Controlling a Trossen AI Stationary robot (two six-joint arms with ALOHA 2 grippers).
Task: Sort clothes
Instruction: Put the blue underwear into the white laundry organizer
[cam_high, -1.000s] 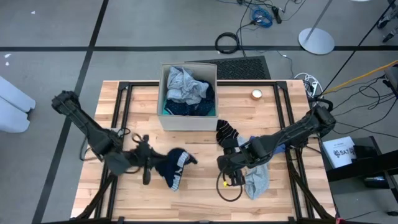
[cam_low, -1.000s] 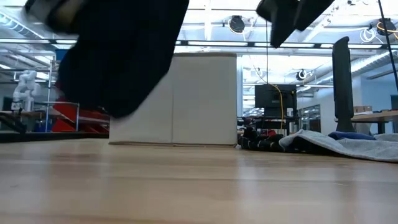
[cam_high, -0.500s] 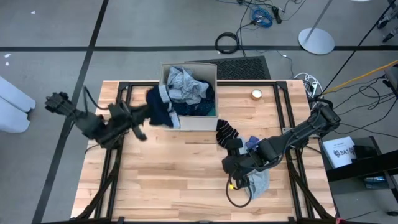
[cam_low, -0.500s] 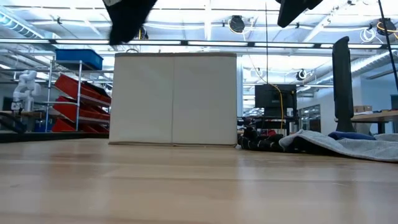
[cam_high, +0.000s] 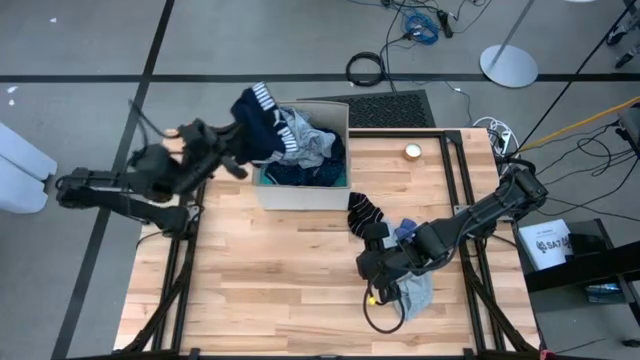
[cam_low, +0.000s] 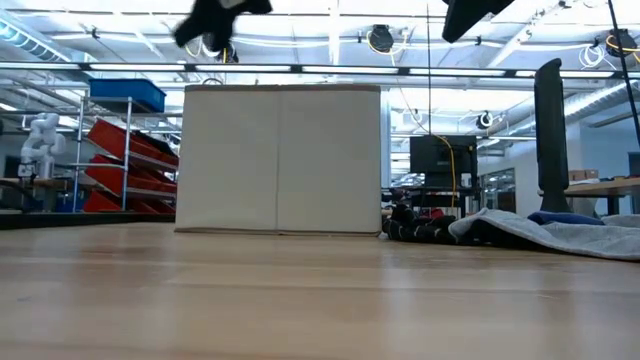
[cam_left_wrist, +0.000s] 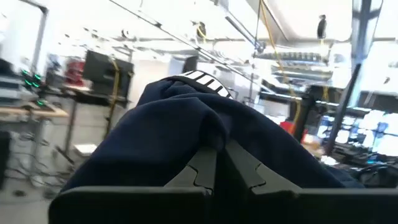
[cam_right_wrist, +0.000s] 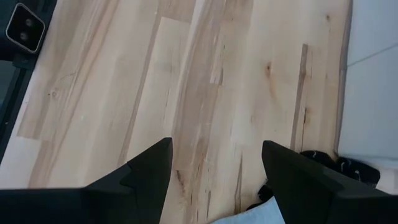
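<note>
My left gripper (cam_high: 236, 140) is shut on a navy garment with a white-striped band (cam_high: 257, 108), held high over the far left corner of the beige box (cam_high: 300, 197). In the low view the garment (cam_low: 215, 18) hangs above the box (cam_low: 280, 160). The box holds a grey garment (cam_high: 300, 135) and a navy dotted one (cam_high: 322, 170). My right gripper (cam_high: 368, 270) hovers open over bare wood, next to a grey garment (cam_high: 415, 292), black striped socks (cam_high: 362, 214) and a small blue piece (cam_high: 408, 231) lying flat on the table. My left gripper pinches a bunched fold of the navy garment (cam_left_wrist: 205, 140) between its two shut fingers (cam_left_wrist: 199, 171). The fingers come from the table's left, about level. The cloth drapes over and around the fingertips, lifted clear of table and box, with its striped band (cam_left_wrist: 205, 79) farthest from the gripper.
A small round object (cam_high: 412, 152) lies near the table's far right. A black cable loop (cam_high: 385, 318) with a yellow piece (cam_high: 372, 296) hangs by my right gripper. The near left half of the table is bare wood. The right wrist view shows the socks (cam_right_wrist: 339, 165) and the box wall (cam_right_wrist: 373, 93).
My left gripper has risen from the near left of the table and swung toward the far edge, tipping from pointing down to about level. It has stayed shut on the navy garment, which has been lifted clear of the table to above the box's far left corner.
</note>
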